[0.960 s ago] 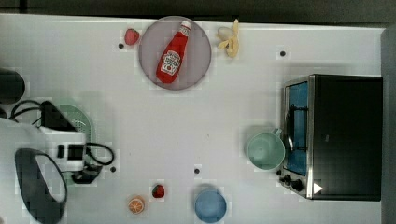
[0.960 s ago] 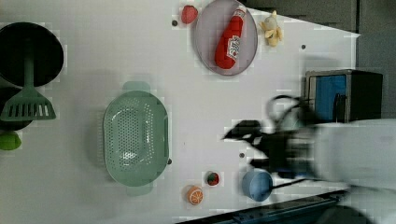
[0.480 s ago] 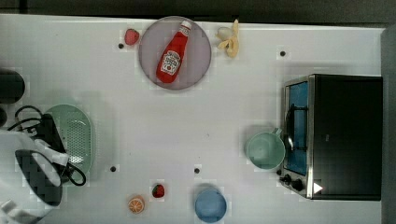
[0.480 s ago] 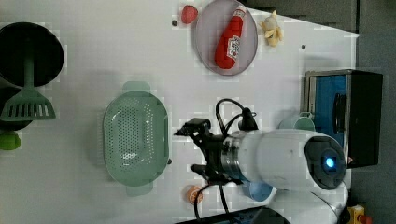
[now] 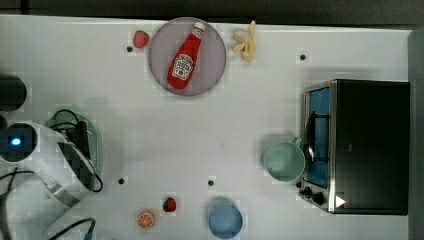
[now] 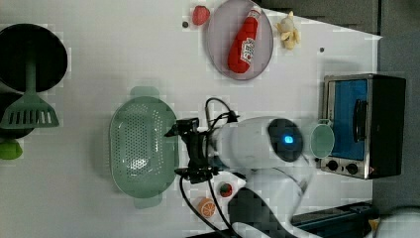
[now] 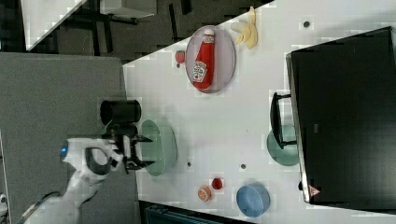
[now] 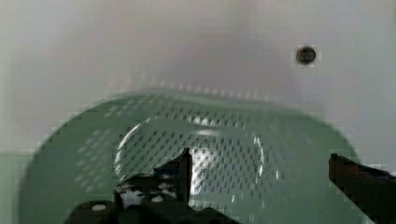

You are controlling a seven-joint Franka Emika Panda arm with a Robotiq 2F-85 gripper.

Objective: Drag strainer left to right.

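The strainer (image 6: pixel 141 148) is a pale mint-green oval colander with tiny holes, lying on the white table in the left view's left half. My gripper (image 6: pixel 184 148) is open, its two black fingers spread along the strainer's rim on the left view's right side. In the wrist view the dotted bowl of the strainer (image 8: pixel 210 149) lies under the open gripper (image 8: pixel 266 172). In the right view the gripper (image 7: pixel 142 150) hangs over the strainer (image 7: pixel 163 144). In the top view my arm (image 5: pixel 45 160) covers most of the strainer (image 5: pixel 98 145). I cannot tell whether the fingers touch it.
A grey plate (image 5: pixel 212 70) holds a ketchup bottle (image 5: pixel 185 57); a strawberry (image 5: pixel 140 38) and a banana (image 5: pixel 246 42) lie beside it. A toaster oven (image 5: pixel 360 145), mint mug (image 5: pixel 284 161), blue bowl (image 5: pixel 225 220), orange slice (image 5: pixel 146 219) and small strawberry (image 5: pixel 169 204) stand towards the top view's right and bottom.
My arm has come down at the top view's left and now sits over the strainer. In the left view the gripper has come up to the strainer's rim. The strainer has not moved.
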